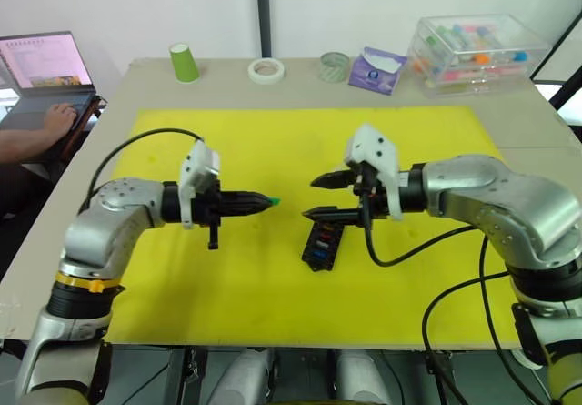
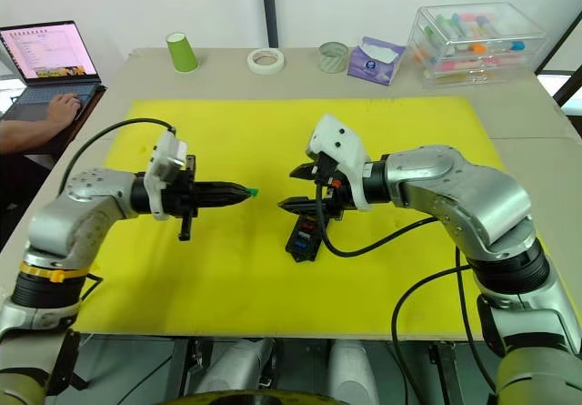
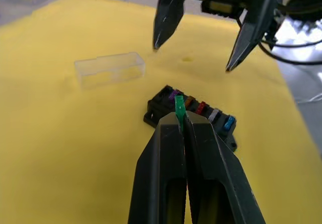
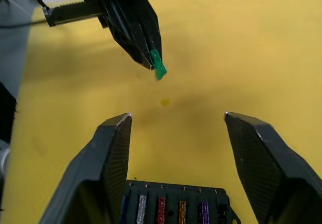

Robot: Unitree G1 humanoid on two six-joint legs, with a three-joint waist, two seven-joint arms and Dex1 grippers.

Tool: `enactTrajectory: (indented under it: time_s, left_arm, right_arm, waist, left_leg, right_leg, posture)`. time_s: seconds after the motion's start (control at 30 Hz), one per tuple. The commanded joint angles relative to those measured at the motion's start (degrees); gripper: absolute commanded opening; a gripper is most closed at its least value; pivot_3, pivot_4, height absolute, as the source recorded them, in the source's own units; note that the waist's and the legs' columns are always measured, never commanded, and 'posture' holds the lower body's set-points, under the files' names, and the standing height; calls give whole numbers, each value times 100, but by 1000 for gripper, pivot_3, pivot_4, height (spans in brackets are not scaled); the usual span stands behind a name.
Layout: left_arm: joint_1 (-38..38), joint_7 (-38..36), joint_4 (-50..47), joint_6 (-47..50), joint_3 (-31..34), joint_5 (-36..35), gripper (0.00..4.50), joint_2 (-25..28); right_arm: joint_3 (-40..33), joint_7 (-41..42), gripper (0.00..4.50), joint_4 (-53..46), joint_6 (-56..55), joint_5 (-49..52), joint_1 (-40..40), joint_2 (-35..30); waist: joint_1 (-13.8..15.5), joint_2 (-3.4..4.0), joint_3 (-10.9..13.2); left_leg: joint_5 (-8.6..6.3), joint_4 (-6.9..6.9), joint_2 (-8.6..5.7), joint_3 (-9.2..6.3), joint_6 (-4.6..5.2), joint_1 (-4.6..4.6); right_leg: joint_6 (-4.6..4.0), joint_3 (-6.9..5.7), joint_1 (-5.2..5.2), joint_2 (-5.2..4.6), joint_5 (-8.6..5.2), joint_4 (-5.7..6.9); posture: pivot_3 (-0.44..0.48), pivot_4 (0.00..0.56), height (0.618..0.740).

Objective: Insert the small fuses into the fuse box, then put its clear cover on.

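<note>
My left hand [image 1: 264, 203] pinches the green fuse [image 3: 179, 112] for the last free slot; my right hand [image 1: 318, 196] waits open over the fuse box [image 1: 323, 244]; the clear cover [image 3: 109, 69] lies nearby.

- Both head views look forward and down over the yellow rectangular mat [image 1: 273, 141], sharing the whole tabletop.
- Left wrist view looks closely along its fingers at the small black plastic fuse box [image 3: 193, 110].
- Right wrist view faces back, sharing that box.
</note>
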Motion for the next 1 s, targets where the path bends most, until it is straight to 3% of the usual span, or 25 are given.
enactTrajectory:
  time_s: [0.03, 0.1, 0.4, 0.9, 1.0]
  left_arm:
    - [-102, -88, 149, -699, 1, 225, 0, 12]
    - [-179, -71, 269, -825, -4, 261, 0, -15]
    - [-295, -147, 440, -1335, -211, 475, 0, -14]
    - [-304, -88, 292, -1399, -379, 522, 0, -10]
    - [-304, -96, 282, -1406, -381, 523, 0, -9]
  right_arm:
    - [24, 29, 2923, -69, -259, -242, -186, 61]
    - [90, 47, 2398, -73, -278, -350, -229, 66]
    - [381, 52, 2398, -91, -408, -789, -329, 223]
    - [736, 174, 2398, 62, -631, -1308, -475, 572]
    - [745, 235, 1833, 68, -660, -1334, -473, 583]
  waist:
    - [-1, 0, 0]
    - [-1, 0, 0]
    - [-10, 0, 0]
    - [-11, 0, 0]
    - [-11, 0, 0]
  left_leg:
    - [0, 0, 0, 0, 0, 0]
    - [0, 0, 0, 0, 0, 0]
    - [0, -1, 0, -2, 0, 0]
    - [0, -1, 0, -3, 0, 0]
    - [0, -1, 0, -2, 0, 0]
  right_leg:
    - [0, 0, 0, 0, 0, 0]
    - [0, 0, 0, 0, 0, 0]
    - [0, -2, -1, 3, 0, 0]
    - [0, -4, -2, 6, 0, 1]
    - [0, -4, -2, 6, 0, 1]
  posture:
    - [0, 150, 740]
    - [0, 150, 740]
    - [0, 150, 740]
    - [0, 150, 740]
    - [0, 150, 740]
